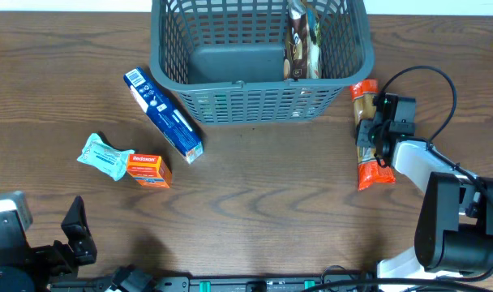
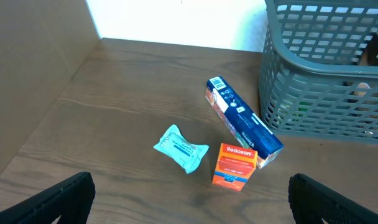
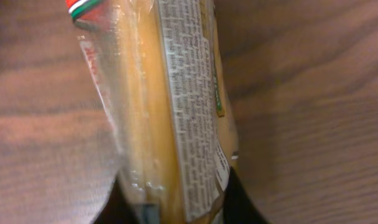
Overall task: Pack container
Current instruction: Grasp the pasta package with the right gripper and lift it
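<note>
right jaws around pasta packet (image 3: 183,112)

Soft, even light leaves only a faint shadow by the container (image 1: 255,101), while the close-up pasta packet (image 3: 176,112) looks blurred, with glare.

Robot lab or test bench, staged for manipulation trials. Brown wood-grain laminate desk (image 1: 255,203) boxed on left by plain brown board panel (image 2: 33,81), with blank white backdrop (image 2: 176,18) behind. White-and-black robot arm (image 1: 449,219) mounted at near desk edge, thin black cable (image 1: 425,69) looping off it. Few props scattered as test items: dark grey plastic lattice basket (image 1: 255,101), clear-wrapped spaghetti packet with orange ends (image 1: 375,173).
</note>
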`<control>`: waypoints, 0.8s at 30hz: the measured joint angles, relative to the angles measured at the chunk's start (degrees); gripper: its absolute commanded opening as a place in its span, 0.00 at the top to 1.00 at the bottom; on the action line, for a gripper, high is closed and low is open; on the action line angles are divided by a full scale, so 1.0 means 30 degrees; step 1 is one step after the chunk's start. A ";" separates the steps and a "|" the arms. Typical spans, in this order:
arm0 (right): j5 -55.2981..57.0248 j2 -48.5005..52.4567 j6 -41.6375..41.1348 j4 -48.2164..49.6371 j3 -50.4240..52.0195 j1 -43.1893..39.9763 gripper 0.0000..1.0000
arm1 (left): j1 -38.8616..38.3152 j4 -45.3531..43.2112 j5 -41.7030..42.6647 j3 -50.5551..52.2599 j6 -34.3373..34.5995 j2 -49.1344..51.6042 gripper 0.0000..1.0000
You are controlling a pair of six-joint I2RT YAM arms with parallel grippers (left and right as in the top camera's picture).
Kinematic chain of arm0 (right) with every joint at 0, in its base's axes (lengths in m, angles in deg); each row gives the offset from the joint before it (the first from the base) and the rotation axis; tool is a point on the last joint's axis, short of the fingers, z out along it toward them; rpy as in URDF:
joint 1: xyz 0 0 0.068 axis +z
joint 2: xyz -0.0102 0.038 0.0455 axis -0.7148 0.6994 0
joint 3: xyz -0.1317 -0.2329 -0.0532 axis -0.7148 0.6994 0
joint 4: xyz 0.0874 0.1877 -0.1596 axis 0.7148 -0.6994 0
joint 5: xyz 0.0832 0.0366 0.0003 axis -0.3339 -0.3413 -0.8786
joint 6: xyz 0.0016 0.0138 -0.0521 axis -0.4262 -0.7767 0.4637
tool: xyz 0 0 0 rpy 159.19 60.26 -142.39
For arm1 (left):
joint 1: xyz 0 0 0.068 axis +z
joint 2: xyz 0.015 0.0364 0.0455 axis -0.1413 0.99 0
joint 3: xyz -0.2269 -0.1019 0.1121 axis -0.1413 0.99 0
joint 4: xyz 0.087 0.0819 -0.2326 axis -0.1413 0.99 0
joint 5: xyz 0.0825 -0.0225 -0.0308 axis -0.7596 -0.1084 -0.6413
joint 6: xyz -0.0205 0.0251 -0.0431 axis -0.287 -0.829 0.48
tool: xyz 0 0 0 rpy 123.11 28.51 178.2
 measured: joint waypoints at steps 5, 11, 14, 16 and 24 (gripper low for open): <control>0.0036 0.0080 -0.0772 -0.0080 -0.0211 0.0000 0.99 | 0.0000 0.0000 0.0000 0.0000 0.0000 0.0000 0.02; -0.0102 0.0073 -0.2222 -0.0597 -0.0619 -0.0073 0.99 | -0.0007 0.0000 0.0000 0.0000 0.0000 0.0000 0.01; -0.0401 -0.0044 -0.2645 -0.1260 -0.1027 -0.0226 0.99 | 0.0000 0.0000 0.0000 0.0000 0.0000 0.0007 0.01; -0.0641 -0.0321 -0.2790 -0.1741 -0.1304 -0.0379 0.99 | 0.0000 0.0000 0.0000 0.0007 0.0000 0.0000 0.01; -0.0481 -0.3541 -0.3060 -0.2361 -0.4350 -0.0809 0.99 | 0.0000 0.0000 0.0000 0.0000 0.0000 0.0007 0.01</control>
